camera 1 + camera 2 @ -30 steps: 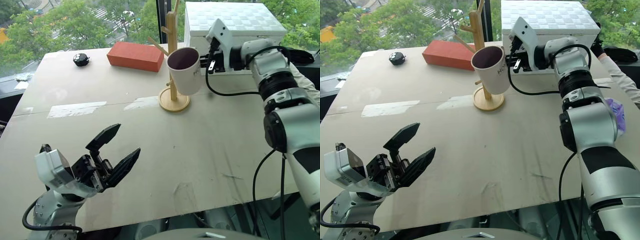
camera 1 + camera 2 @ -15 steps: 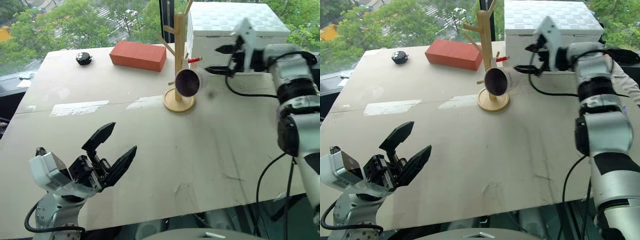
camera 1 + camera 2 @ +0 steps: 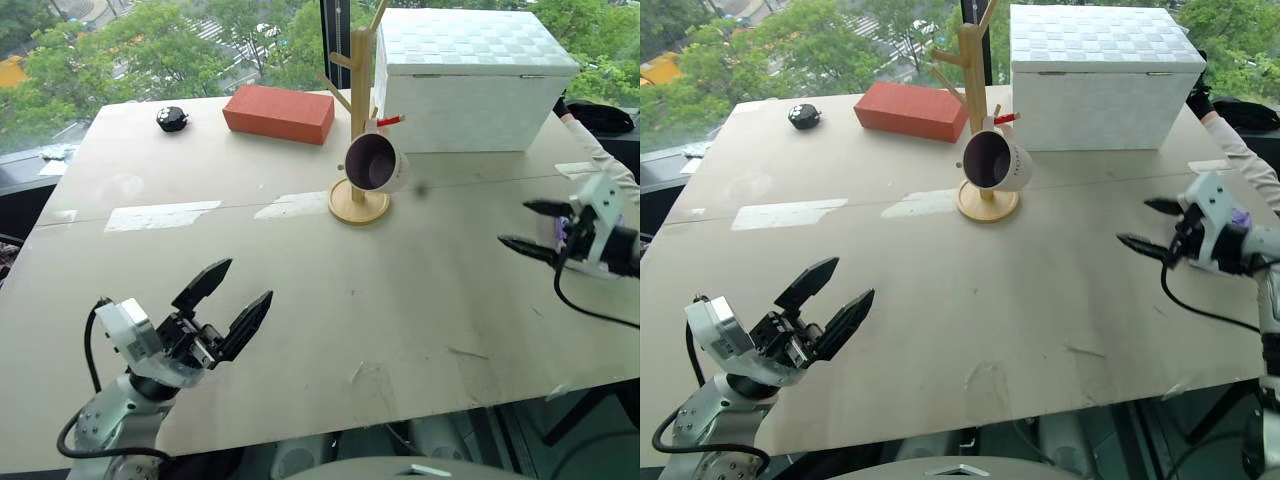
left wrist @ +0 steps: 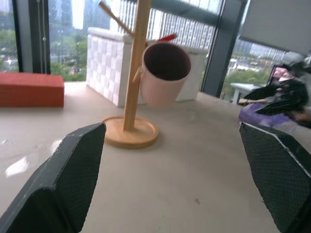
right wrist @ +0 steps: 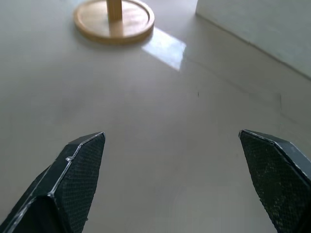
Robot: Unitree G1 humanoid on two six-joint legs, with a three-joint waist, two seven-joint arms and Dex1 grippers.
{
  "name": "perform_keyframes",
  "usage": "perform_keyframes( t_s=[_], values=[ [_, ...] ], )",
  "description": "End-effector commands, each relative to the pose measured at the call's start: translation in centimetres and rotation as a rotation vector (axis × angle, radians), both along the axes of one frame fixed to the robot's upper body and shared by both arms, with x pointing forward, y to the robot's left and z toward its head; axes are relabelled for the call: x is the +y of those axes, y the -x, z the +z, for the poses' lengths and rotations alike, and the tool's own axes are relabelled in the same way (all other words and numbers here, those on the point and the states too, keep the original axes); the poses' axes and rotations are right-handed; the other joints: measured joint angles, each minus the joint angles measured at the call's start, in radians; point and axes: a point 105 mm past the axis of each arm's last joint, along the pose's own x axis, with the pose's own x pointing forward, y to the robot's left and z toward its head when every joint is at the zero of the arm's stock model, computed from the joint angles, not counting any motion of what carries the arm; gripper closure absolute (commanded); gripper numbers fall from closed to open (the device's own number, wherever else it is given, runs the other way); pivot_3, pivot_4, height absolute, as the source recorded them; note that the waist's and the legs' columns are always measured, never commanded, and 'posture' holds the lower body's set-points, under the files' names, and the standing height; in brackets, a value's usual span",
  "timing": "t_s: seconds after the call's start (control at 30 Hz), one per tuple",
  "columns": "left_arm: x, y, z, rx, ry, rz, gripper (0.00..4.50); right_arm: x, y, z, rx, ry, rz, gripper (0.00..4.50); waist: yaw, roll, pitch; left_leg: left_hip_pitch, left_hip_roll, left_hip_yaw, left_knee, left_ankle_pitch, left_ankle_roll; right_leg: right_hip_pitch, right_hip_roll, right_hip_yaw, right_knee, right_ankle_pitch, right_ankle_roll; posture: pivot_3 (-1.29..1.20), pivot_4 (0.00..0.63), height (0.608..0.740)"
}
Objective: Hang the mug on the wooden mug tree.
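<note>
Left gripper (image 3: 235, 292) low over the near left of the table (image 3: 300, 300), black fingers spread wide, nothing between them, nothing touched. It sits a little lower than a second ago, turned slightly and shifted a little sideways.

Centre back: the wooden mug tree (image 3: 358, 120) stands upright on its round disc base, just in front of the white box (image 3: 470, 70) and beside the red brick-like block (image 3: 279, 112). The mug (image 3: 374, 163) hangs from the red-tipped peg by its loop handle, tilted so the dark maroon inside faces toward the near side; cream-white outside, lettering too small to read. It touches nothing but the tree. A second ago the mug was held up against the pole by the right gripper; half a second ago that gripper was just letting go beside it.

Right gripper (image 3: 528, 226) now well away from the tree, over the right edge of the table, fingers parted wide and empty, tips pointing back toward the centre. A small black object (image 3: 172, 119) lies at the far left corner, unmoved.
</note>
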Motion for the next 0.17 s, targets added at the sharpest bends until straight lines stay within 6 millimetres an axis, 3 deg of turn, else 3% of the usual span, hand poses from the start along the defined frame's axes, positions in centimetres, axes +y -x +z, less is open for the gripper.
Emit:
perform_keyframes(
  t_s=[0.03, 0.17],
  values=[
    [0.8, -0.1, -0.3, 0.050, -0.059, 0.014, 0.00, -1.0, 1.4, 1.6, -0.068, 0.005, -0.043, 0.04, -0.001, 0.000, 0.000, 0.000, 0.000, 0.000, 0.000, 0.000, 0.000, 0.000, 0.000, 0.000, 0.000, 0.000, 0.000, 0.00, 0.150, 0.740],
    [1.2, -1.3, -0.6, 0.083, -0.112, 0.018, 0.00, -0.4, 1.9, 0.1, -0.055, -0.002, -0.062, 0.04, -0.002, -0.001, -0.001, 0.002, 0.002, 0.001, 0.001, 0.000, 0.000, 0.001, 0.000, -0.002, 0.000, 0.000, 0.000, 0.00, 0.150, 0.740]
  ],
)
